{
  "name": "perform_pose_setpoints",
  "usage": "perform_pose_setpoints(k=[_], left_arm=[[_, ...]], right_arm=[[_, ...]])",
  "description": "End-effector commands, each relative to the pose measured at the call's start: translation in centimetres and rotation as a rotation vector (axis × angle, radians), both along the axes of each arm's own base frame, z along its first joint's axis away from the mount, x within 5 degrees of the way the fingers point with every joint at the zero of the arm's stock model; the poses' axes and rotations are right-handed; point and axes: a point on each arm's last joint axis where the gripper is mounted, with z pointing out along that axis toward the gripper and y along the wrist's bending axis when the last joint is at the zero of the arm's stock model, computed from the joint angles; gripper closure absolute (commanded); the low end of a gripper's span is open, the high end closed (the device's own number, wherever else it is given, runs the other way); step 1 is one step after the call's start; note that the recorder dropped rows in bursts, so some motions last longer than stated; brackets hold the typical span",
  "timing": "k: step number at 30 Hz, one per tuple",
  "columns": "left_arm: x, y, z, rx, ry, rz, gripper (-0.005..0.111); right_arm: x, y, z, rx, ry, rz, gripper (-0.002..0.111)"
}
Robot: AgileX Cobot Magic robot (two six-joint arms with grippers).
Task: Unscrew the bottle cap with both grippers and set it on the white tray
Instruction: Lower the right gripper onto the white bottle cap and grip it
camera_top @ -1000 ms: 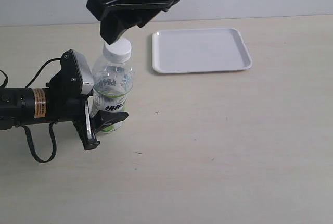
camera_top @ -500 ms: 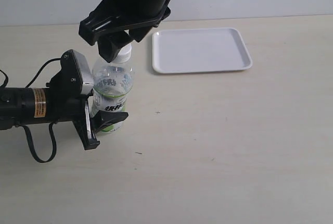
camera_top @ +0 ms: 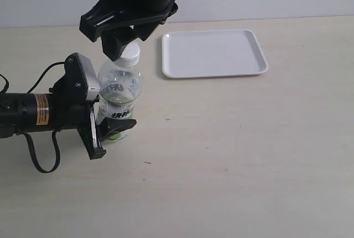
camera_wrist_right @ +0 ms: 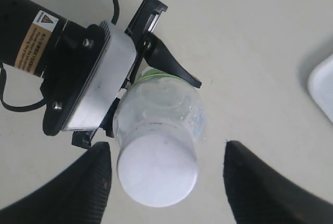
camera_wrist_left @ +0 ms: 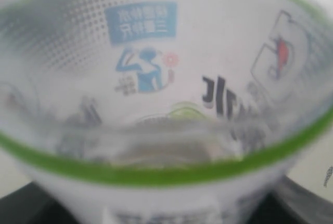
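The clear bottle [camera_top: 119,97] with its white-and-green label stands upright at the table's left. My left gripper [camera_top: 110,130], the one with the silver block, is shut on the bottle's lower body. The label [camera_wrist_left: 156,67] fills the left wrist view, and dark fingers [camera_wrist_left: 23,208] show only at the corners. The white bottle cap [camera_top: 131,55] sits on the neck, partly hidden by my right gripper [camera_top: 124,47]. From above, the cap [camera_wrist_right: 157,174] lies between the black fingers [camera_wrist_right: 86,187] of the open right gripper [camera_wrist_right: 166,153], with a gap on each side. The white tray [camera_top: 213,53] lies at the back right.
The left arm's body with its yellow label [camera_top: 41,109] and black cable [camera_top: 41,163] lies along the table's left edge. A corner of the tray [camera_wrist_right: 323,86] shows in the right wrist view. Pale tabletop [camera_top: 232,155] spreads right of the bottle.
My right gripper has come down and turned, so its fingers now flank the cap and partly hide it. The left gripper and the bottle have not moved.
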Motion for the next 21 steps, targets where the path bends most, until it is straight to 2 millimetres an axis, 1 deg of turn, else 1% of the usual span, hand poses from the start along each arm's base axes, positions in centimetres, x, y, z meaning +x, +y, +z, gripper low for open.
perform_pose_setpoints(k=[1,6,9,11,21], left_arm=[[0.2,-0.2,0.4,-0.012,-0.02,-0.005,0.107],[0.2,-0.2,0.4,-0.012,-0.02,-0.005,0.107],[0.2,-0.2,0.4,-0.012,-0.02,-0.005,0.107],[0.2,-0.2,0.4,-0.012,-0.02,-0.005,0.107],[0.2,-0.2,0.4,-0.012,-0.02,-0.005,0.107]], right_arm=[[-0.3,-0.1,0.1,-0.017,0.026,0.002,0.049],[-0.2,0.0,0.2,-0.006,0.018,0.0,0.049],[0.2,0.4,-0.9,-0.014,0.037,0.008,0.049],[0.2,0.4,-1.1,-0.016,0.04,0.007,0.049],[0.2,0.4,-0.9,-0.015,0.036,0.009,0.049]])
